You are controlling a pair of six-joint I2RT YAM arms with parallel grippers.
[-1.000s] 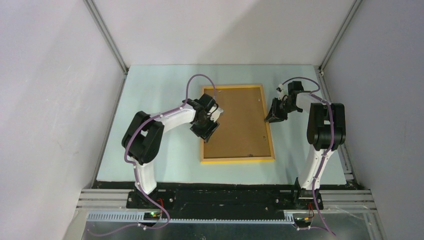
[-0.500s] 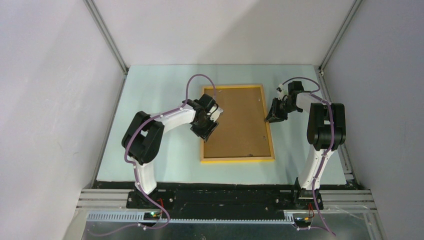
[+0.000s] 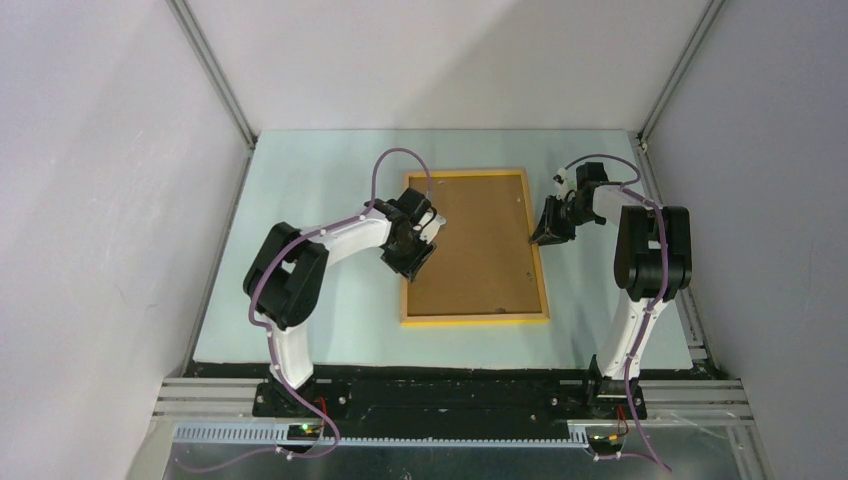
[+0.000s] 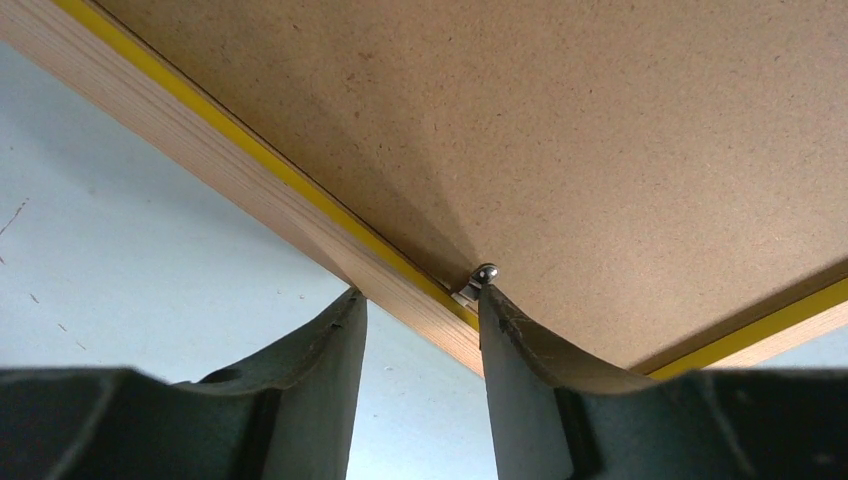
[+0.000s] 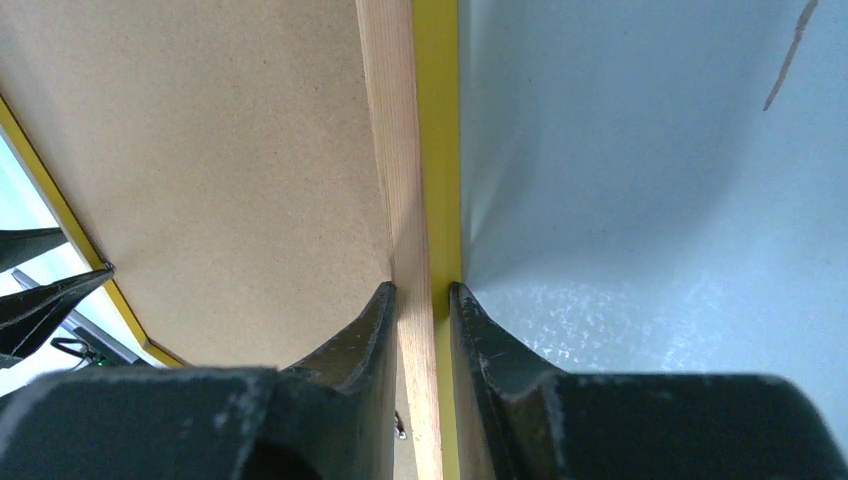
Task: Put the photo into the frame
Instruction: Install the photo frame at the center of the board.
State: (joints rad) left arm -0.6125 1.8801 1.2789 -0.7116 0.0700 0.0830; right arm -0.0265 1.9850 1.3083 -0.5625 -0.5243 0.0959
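Observation:
The frame (image 3: pixel 475 319) lies flat on the table, back side up, with a brown backing board (image 3: pixel 475 245) filling it. The photo is hidden. My left gripper (image 3: pixel 413 266) is open astride the frame's left rail (image 4: pixel 230 165). Its left fingertip is at the rail's outer side, and its right fingertip rests against a small metal tab (image 4: pixel 481 274) on the board (image 4: pixel 600 120). My right gripper (image 3: pixel 541 238) is shut on the frame's right rail (image 5: pixel 400 150), one finger over the board (image 5: pixel 200 150), the other on the table side.
The pale blue table mat (image 3: pixel 320 190) runs round the frame. Grey walls and aluminium posts (image 3: pixel 215 75) close in the back and both sides. The left arm's fingers show at the far left of the right wrist view (image 5: pixel 40 300).
The left gripper's jaws have narrowed a little around the frame's left rail and it has shifted slightly. The right gripper has kept its hold on the right rail.

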